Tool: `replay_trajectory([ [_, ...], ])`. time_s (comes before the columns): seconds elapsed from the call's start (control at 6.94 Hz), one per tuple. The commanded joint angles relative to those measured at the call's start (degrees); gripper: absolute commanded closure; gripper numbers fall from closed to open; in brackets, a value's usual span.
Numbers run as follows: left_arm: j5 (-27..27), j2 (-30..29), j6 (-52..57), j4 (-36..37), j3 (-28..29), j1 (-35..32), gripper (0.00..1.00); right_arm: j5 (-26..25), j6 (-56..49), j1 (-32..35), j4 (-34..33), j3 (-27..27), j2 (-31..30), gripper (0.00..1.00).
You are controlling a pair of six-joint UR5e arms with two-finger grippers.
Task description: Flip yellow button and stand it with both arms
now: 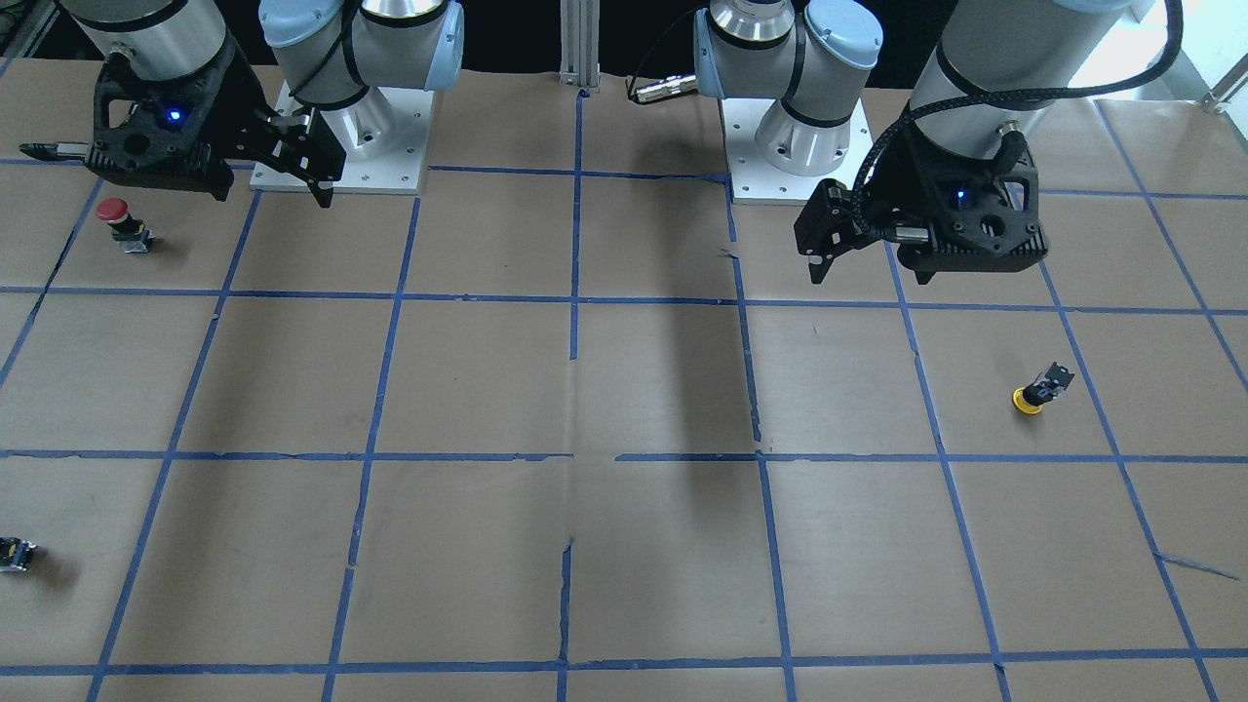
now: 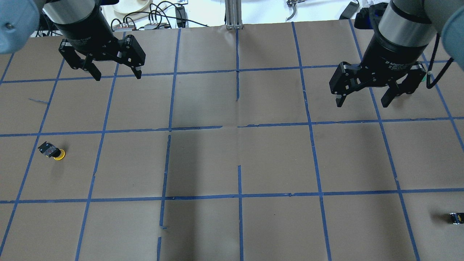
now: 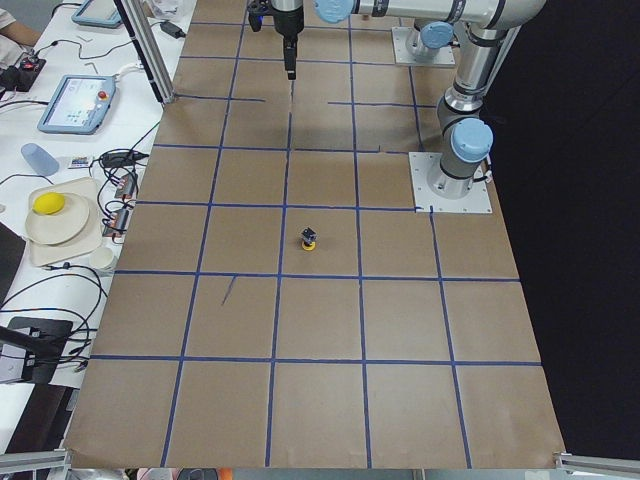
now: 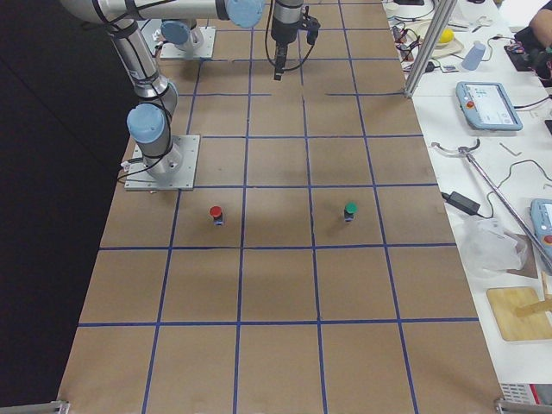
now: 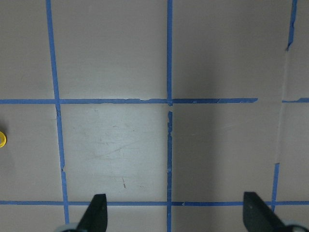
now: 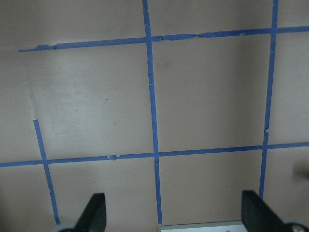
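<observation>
The yellow button [image 1: 1036, 391] rests on its yellow cap with the black switch body up, on the robot's left side of the table. It also shows in the overhead view [image 2: 53, 151] and in the exterior left view [image 3: 309, 240]. A sliver of its cap shows at the left edge of the left wrist view [image 5: 1, 139]. My left gripper [image 2: 117, 76] is open and empty, high above the table and well beyond the button; its fingertips [image 5: 96, 212] show with bare paper between them. My right gripper [image 2: 361, 103] is open and empty on the far right side, and also shows in the right wrist view [image 6: 175, 215].
A red-capped button [image 1: 122, 222] stands near the right arm's base plate [image 1: 390, 166]. A green-capped button [image 4: 349, 210] shows in the exterior right view. A tiny black-yellow part [image 2: 456, 218] lies at the right edge. Brown paper with a blue tape grid covers the table.
</observation>
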Motion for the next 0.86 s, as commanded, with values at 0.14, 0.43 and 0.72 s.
replay_trajectory([
  [0.14,-0.01,0.26,2.01,1.47,-0.56,0.4,0.0,-0.03,-0.21,0.01,-0.34,0.0,0.16,0.0],
  [0.43,0.08,-0.08,8.57,1.3,-1.17,3.19,0.0,-0.03,-0.21,0.01,-0.25,0.0,0.16,0.0],
  [0.72,-0.18,-0.26,22.33,2.0,-6.08,13.0,0.01,-0.03,-0.21,0.01,-0.34,0.0,0.24,0.0],
])
